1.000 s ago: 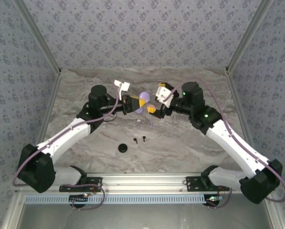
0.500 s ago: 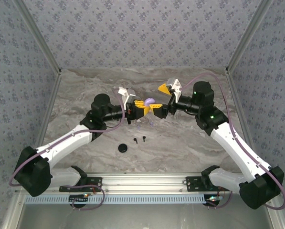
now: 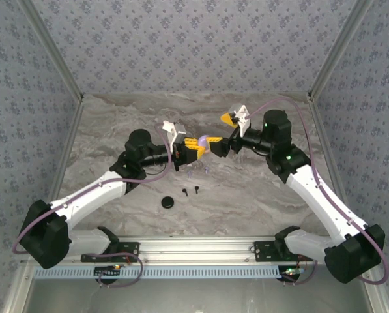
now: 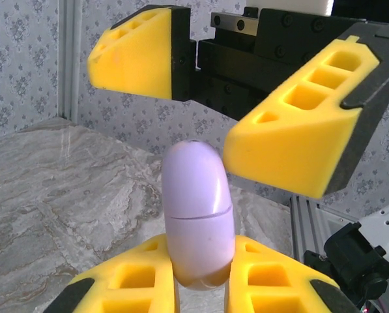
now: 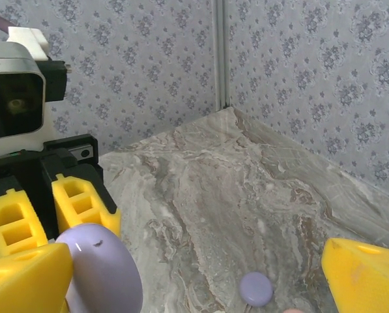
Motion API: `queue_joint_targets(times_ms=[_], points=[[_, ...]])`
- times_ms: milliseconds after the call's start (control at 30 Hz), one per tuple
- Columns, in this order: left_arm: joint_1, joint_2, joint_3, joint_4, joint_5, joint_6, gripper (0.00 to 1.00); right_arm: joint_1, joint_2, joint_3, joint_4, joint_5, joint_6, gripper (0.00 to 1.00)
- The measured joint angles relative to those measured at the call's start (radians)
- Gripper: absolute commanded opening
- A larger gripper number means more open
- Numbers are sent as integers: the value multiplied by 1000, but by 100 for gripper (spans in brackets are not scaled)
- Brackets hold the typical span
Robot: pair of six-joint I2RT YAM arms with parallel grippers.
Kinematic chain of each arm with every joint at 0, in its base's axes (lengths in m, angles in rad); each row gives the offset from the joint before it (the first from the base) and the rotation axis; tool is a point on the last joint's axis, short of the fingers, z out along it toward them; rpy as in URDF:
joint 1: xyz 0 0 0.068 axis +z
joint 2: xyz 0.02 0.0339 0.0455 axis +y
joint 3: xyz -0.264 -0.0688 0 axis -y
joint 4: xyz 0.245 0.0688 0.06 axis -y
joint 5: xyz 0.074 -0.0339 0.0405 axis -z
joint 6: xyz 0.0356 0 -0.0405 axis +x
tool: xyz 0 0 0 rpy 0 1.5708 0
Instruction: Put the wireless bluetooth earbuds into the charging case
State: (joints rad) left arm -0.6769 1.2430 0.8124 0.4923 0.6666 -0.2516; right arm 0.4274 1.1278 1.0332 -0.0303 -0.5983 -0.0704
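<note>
- The left end effector (image 3: 195, 149) is clamped on the lower half of the lilac case (image 4: 197, 215), holding it up in the air over the middle of the desk (image 3: 246, 202).
- Since a second ago the left arm has carried the case toward the desk's centre and turned it so that its domed top points at the other arm.
- The right end effector (image 3: 221, 134) has opened fully; its jaws stand wide apart, one on either side of the case's top.
- From these views it looks as though neither right pad is touching the case yet, but I can't be sure.
- The seam around the case is closed, so the lid probably has to come off or flip open before anything can go in.
- The buds (image 3: 189, 171) lie loose on the desk, just nearer the near edge than the held case; two black ones sit beside a black disc (image 3: 168, 202).
- A lilac disc (image 5: 255, 289) lies on the desk below the left arm.
- Both arms meet mid-desk, well apart from the side edges and the far edge, so there is free room all around.
- The tight spot is between the two end effectors themselves.
</note>
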Motion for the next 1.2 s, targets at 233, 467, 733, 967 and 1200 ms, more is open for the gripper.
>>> queue_joint_targets(times_ms=[233,467,733,967,1200], points=[[0,0,0,-10,-2,8,0,-23,28,19,0,-3,4,100],[-13,0,-3,-23,1,26,0,-34,76,37,-2,-8,15,100],[-13,-20,-13,-24,-26,55,0,-42,75,55,-16,-15,33,100],[-13,-132,-119,-44,-187,105,0,-55,36,89,-134,61,63,100],[-13,-323,-249,-169,-409,166,0,-64,57,114,-288,77,104,97]])
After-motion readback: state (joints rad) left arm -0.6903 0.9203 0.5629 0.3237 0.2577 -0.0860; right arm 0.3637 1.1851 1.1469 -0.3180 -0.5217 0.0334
